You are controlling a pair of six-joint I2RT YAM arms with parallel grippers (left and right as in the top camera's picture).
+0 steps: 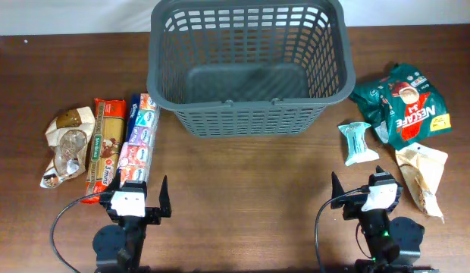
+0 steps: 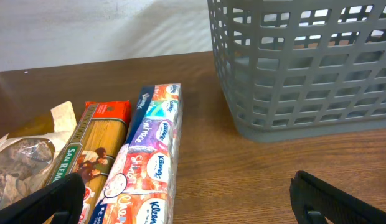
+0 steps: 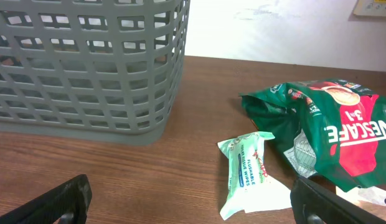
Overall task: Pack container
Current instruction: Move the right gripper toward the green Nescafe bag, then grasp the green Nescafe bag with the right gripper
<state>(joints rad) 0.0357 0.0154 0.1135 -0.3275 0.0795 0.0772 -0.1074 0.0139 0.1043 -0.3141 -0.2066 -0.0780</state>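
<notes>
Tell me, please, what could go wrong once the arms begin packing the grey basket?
The long colourful Kleenex tissue multipack lies against the red-and-green spaghetti packet; grasping one may drag the other. The dark grey slotted plastic basket has tall walls; a low carry could catch its rim. The crinkled green Nescafe foil bag looks loose and might slip.

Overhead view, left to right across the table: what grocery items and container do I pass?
Brown paper packet with clear window → orange spaghetti pack → colourful Kleenex tissue multipack → dark grey slotted plastic basket → small mint-green wipes packet → green Nescafe bag.
</notes>
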